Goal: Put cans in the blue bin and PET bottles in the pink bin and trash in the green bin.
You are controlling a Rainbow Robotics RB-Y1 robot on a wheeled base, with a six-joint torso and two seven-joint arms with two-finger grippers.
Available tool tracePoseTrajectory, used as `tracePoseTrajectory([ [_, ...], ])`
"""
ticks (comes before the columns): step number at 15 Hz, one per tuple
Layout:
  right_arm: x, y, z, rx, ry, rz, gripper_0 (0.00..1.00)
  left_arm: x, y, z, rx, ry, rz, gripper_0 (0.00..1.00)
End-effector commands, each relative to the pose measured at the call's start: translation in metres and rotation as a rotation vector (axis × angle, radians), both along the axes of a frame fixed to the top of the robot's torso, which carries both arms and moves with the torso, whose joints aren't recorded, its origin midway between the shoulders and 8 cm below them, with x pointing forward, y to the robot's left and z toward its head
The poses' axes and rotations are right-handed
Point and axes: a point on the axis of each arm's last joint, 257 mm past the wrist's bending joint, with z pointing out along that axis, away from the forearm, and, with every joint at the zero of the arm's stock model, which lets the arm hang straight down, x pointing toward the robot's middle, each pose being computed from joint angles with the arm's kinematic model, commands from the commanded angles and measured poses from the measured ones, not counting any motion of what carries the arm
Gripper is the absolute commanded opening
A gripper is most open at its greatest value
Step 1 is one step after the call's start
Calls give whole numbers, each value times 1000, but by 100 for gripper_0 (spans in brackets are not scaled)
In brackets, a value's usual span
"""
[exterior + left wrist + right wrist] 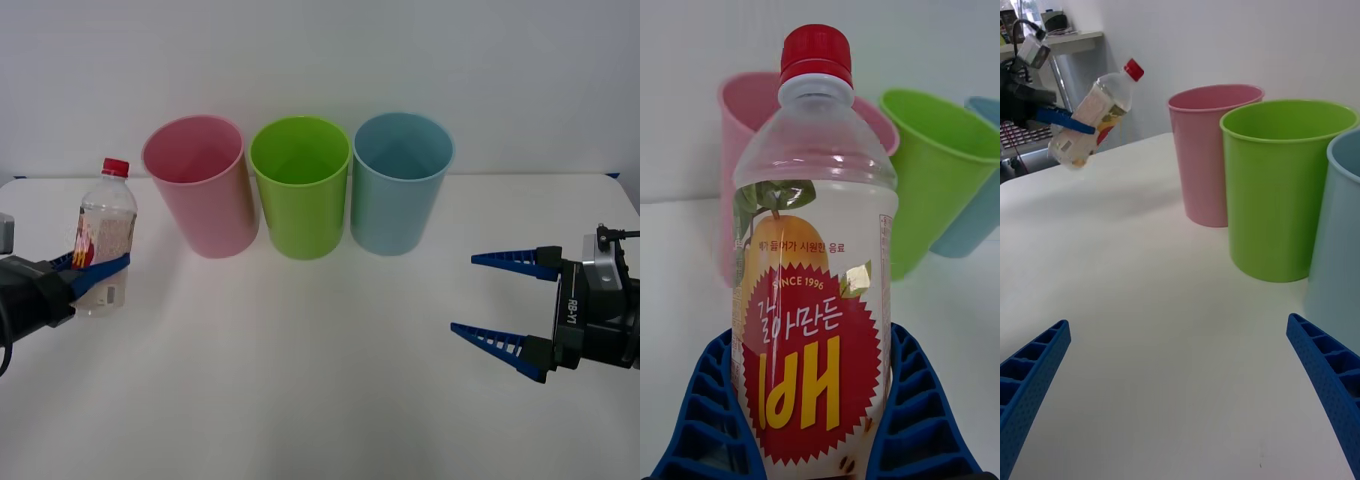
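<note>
L gripper (95, 272) pinching PET bottle (103, 238) mid-body, lifted off table at far left, cap up, slightly tilted. Pink bin (200, 185) = nearest tub, just to its right. R gripper (505, 300) spread wide, idle far right.

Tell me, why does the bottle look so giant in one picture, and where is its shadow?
In the left wrist view the PET bottle sits right against the camera, gripped by the left gripper, so it looks huge. In the right wrist view it looks small and tilted, with a faint soft shadow on the table beneath. In the front view the lighting is even, and the right gripper is open.
</note>
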Motion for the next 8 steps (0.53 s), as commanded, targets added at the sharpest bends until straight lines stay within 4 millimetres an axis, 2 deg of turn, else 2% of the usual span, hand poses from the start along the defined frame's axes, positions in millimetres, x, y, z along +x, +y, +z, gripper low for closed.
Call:
tracePoseTrajectory([
  [1, 0, 0, 0, 0, 0, 0, 100, 7, -6, 35, -60, -62, -25, 0],
  [8, 0, 0, 0, 0, 0, 0, 100, 37, -35, 117, -213, -278, -35, 0],
])
